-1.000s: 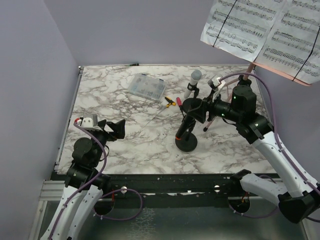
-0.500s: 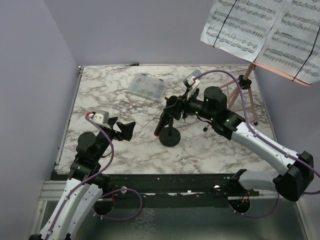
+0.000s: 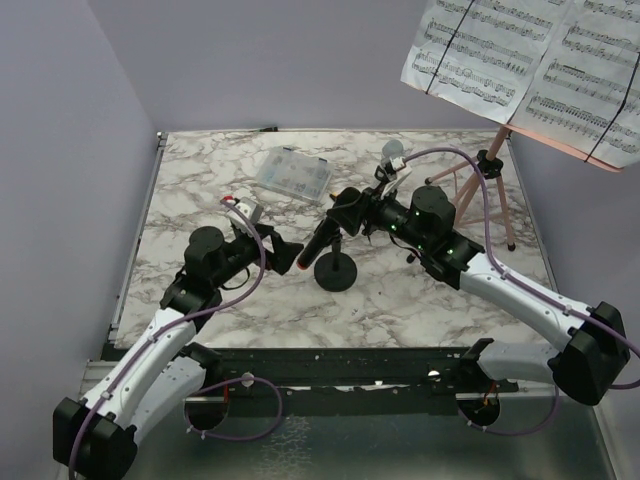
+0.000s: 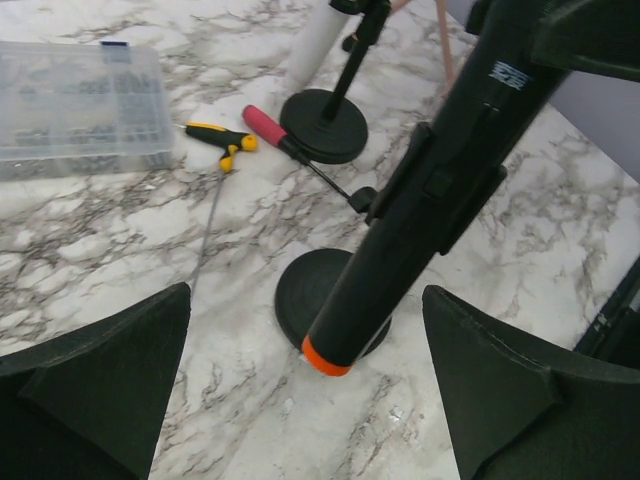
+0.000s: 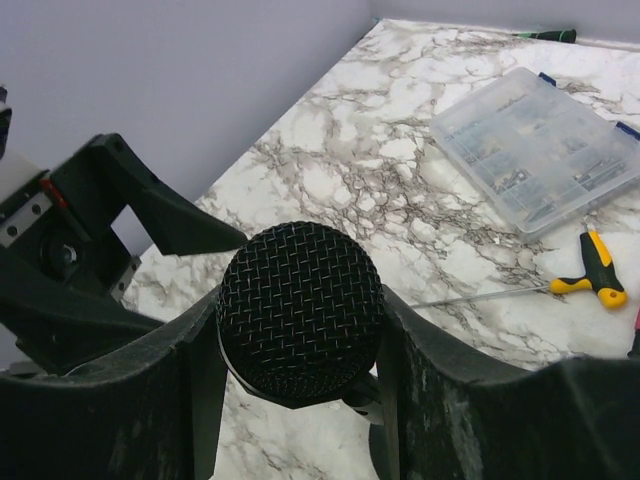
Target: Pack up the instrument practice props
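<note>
No word can be read. The black microphone [image 4: 430,190], just ahead of the left pincer [image 4: 305,295], bears a small white printed mark near its upper end, too blurred to make out. The white sheet-music pages [image 3: 530,70], well beyond the right pincer [image 5: 300,305], show printed staves and notes, with no legible title.

Crowded middle, open room along the table's [image 3: 190,190] left and near edges.
The tilted black microphone [image 3: 320,240], pinched at its head by the right gripper [image 3: 343,210], slants over a round holder base [image 3: 335,273], its orange tail between the spread fingers of the left gripper [image 3: 292,256]. Behind it, screwdrivers [image 4: 222,140], a second holder [image 4: 322,125] and the clear box [image 3: 293,173] crowd the far middle. The pink tripod [image 3: 485,190] and overhanging sheet music [image 3: 530,65] block the far right corner.
</note>
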